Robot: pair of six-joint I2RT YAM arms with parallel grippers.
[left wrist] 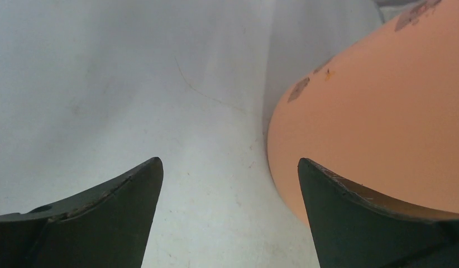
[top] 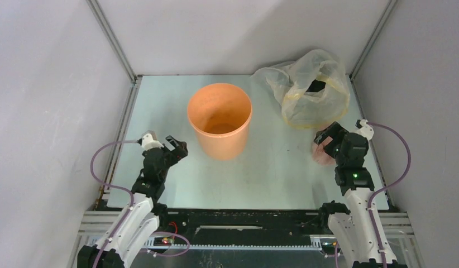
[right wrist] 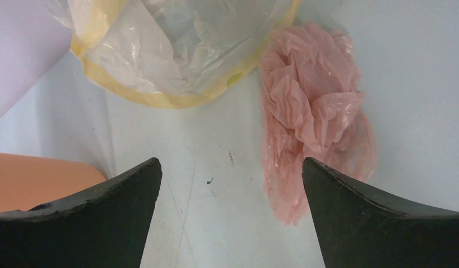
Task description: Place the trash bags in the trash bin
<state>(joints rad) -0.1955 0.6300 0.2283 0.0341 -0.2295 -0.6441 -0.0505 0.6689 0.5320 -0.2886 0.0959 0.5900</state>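
Observation:
The trash bin (top: 219,120) is a round orange bucket standing upright at mid-table, with nothing showing inside it. The trash bag (right wrist: 311,111) lies crumpled and pale pink on the table at the right. My right gripper (top: 328,138) hovers over it and covers most of it in the top view. In the right wrist view the right gripper (right wrist: 231,162) is open, and the bag sits ahead beside the right-hand finger, not between the jaws. My left gripper (top: 180,146) is open just left of the bin. In the left wrist view the left gripper (left wrist: 229,162) holds nothing, with the bin's wall (left wrist: 383,111) close by on the right.
A larger clear, yellowish plastic bag (top: 311,89) with dark contents sits at the back right, just beyond the pink bag; it shows again as a clear yellowish bag (right wrist: 177,50) in the right wrist view. White walls close in the table on the left, back and right.

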